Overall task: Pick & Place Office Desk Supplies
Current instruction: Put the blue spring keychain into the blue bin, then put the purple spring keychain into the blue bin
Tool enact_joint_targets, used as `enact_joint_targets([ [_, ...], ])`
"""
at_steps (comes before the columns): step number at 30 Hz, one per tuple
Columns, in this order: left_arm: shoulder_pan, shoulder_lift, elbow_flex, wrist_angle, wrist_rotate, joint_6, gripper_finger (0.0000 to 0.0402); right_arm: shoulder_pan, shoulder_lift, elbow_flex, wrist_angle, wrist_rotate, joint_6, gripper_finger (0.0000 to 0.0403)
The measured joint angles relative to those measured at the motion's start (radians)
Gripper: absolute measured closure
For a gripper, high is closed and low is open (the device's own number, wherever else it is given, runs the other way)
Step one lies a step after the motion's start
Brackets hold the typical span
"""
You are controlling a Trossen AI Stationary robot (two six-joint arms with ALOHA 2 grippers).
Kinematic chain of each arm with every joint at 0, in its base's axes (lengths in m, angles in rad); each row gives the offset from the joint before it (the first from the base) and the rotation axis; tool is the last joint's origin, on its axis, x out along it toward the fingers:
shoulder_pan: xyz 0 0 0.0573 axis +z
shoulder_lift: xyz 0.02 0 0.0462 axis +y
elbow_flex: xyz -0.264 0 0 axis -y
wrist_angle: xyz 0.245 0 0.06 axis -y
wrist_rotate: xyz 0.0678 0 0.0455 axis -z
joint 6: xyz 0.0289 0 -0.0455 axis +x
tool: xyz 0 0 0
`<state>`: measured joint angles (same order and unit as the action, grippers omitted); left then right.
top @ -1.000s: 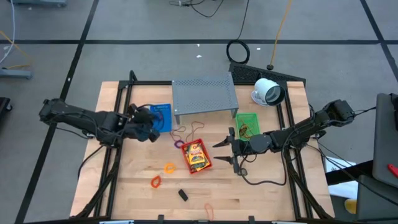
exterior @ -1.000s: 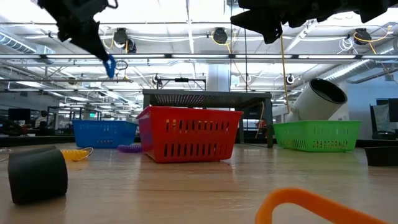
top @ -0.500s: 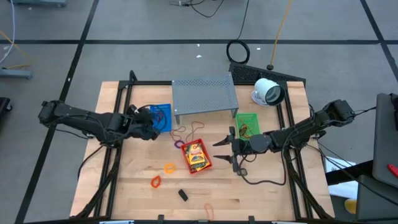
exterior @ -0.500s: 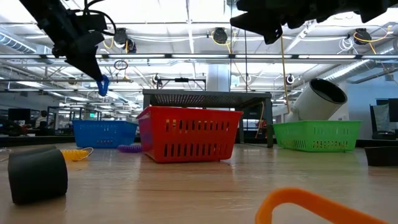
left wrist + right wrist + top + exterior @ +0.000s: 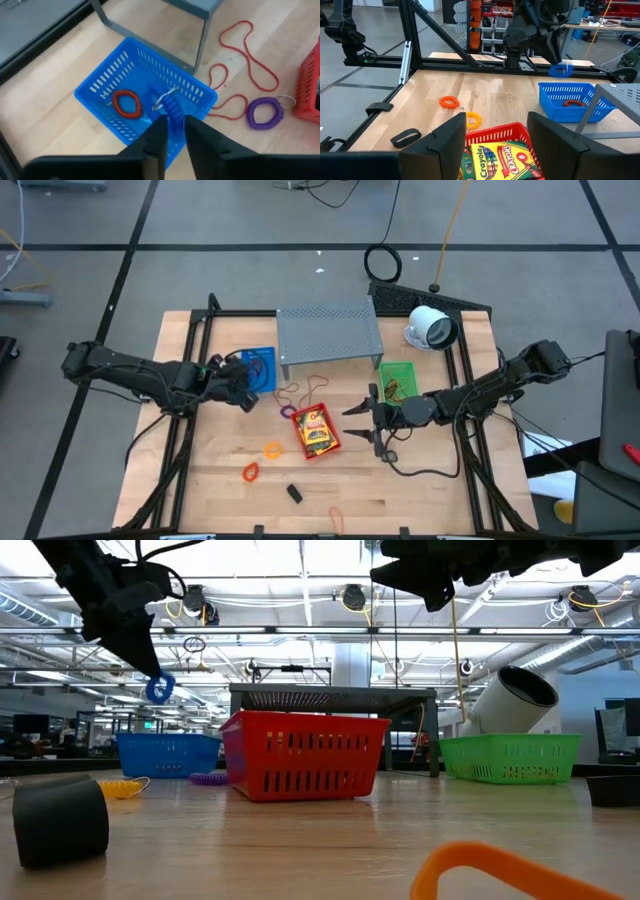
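Observation:
My left gripper [image 5: 173,131] is opening to let go of a blue coiled loop [image 5: 166,101] with a metal ring, above the blue basket [image 5: 262,366]. The low view shows the loop [image 5: 158,688] hanging under this gripper [image 5: 148,668]. A red-orange coil [image 5: 125,103] lies inside the blue basket [image 5: 107,82]. My right gripper [image 5: 362,423] is open and hovers right of the red basket [image 5: 316,432], which holds a yellow crayon box [image 5: 496,156]. Orange coils [image 5: 272,449], [image 5: 251,472], a purple coil [image 5: 288,411], a black piece [image 5: 294,493] and a red string loop [image 5: 305,390] lie on the table. My left gripper is releasing the blue coiled loop from between its two fingers, coming slanting from above. The loop hangs below the fingers, lifted clear, over the blue basket's inside.
The grey perforated shelf [image 5: 328,332] stands at the far side, beside the blue basket. A green basket [image 5: 397,380] and the white round device [image 5: 430,328] are at the far right. An orange band [image 5: 335,515] lies near the near edge. Bare wood shows at the near left.
My left gripper has moved down toward the blue basket, and is now opening to let go of the blue coiled loop. The loop hangs lower than before. My right arm has kept still.

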<state>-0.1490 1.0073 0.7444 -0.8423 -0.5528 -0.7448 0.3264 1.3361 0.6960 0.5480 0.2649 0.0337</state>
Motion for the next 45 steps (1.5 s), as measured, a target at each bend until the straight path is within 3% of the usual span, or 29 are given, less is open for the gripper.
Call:
enact_joint_targets([
  [9,0.000,0.000,0.000,0.156,-0.024,0.101,0.0233,0.000,0.000,0.000,0.000,0.000,-0.012,0.0202],
  [15,0.000,0.000,0.000,0.289,-0.024,0.209,0.0205,0.000,0.000,0.000,0.000,-0.001,-0.019,0.0202],
  [25,-0.059,0.007,-0.015,0.595,-0.017,0.455,0.0205,0.002,0.000,0.000,0.000,-0.015,-0.027,0.0202],
  [30,-0.146,0.016,-0.094,0.755,0.053,0.539,0.0203,0.002,0.000,0.000,-0.003,-0.059,-0.056,0.0202],
  [35,-0.187,0.016,-0.183,0.913,0.058,0.668,0.0210,-0.009,0.000,0.000,-0.010,-0.058,-0.110,0.0203],
  [45,-0.175,0.050,-0.208,0.756,0.156,0.606,0.0213,-0.086,0.015,0.000,-0.081,-0.057,-0.132,0.0206],
])
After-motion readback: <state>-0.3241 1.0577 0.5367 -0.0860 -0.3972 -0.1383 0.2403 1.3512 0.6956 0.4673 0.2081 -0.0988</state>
